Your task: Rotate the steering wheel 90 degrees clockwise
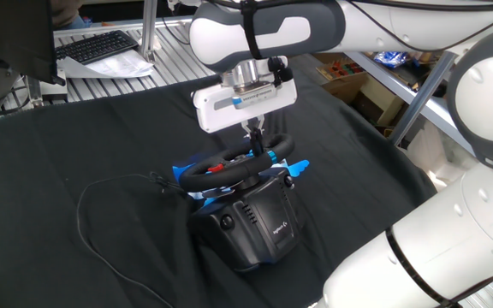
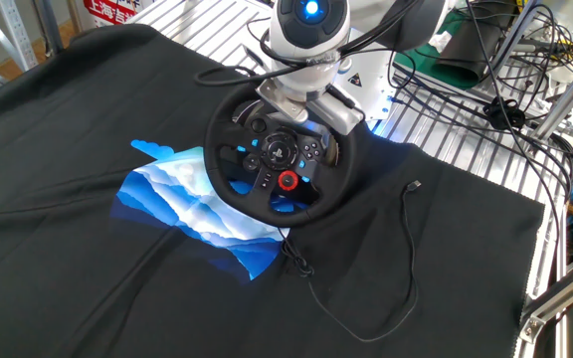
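Observation:
The steering wheel [image 2: 277, 157] is a black-rimmed racing wheel with blue paddles and a red hub button, mounted on its boxy black base [image 1: 259, 224] on the black cloth. In one fixed view the wheel [image 1: 229, 171] shows edge-on above the base. My gripper [image 1: 256, 152] reaches down from the white hand onto the far part of the rim. Its fingers stand close together and appear shut on the rim. In the other fixed view the gripper [image 2: 318, 117] sits on the upper right of the rim, with the fingertips partly hidden by the hand.
A thin black cable [image 1: 101, 224] loops from the base over the cloth to the left. A blue and white printed patch [image 2: 187, 204] lies beside the wheel. A keyboard [image 1: 97, 44] and metal racks with wires [image 2: 485, 60] stand beyond the cloth.

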Robot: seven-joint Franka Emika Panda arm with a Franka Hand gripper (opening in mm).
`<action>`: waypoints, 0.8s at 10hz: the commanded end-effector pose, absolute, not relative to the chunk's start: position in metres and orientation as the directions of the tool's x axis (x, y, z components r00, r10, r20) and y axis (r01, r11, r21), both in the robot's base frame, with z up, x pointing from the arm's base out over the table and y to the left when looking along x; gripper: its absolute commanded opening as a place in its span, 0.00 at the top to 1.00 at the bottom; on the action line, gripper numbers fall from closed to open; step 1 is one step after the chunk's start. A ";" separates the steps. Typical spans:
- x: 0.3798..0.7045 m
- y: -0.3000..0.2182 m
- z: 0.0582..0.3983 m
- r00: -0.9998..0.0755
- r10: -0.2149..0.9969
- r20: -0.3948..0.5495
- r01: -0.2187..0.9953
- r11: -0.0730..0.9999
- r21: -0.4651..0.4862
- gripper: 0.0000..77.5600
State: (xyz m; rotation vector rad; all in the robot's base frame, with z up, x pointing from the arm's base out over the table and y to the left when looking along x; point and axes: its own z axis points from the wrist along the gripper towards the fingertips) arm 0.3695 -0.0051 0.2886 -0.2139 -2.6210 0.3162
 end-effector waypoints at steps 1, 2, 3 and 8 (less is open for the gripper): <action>0.370 0.001 0.290 -0.865 0.167 0.472 0.064 0.972 -0.226 0.98; 0.370 0.003 0.290 -0.865 0.171 0.472 0.067 0.971 -0.228 0.98; 0.369 0.018 0.289 -0.862 0.192 0.469 0.089 0.968 -0.234 0.98; 0.374 0.042 0.277 -0.859 0.229 0.458 0.129 0.962 -0.240 0.98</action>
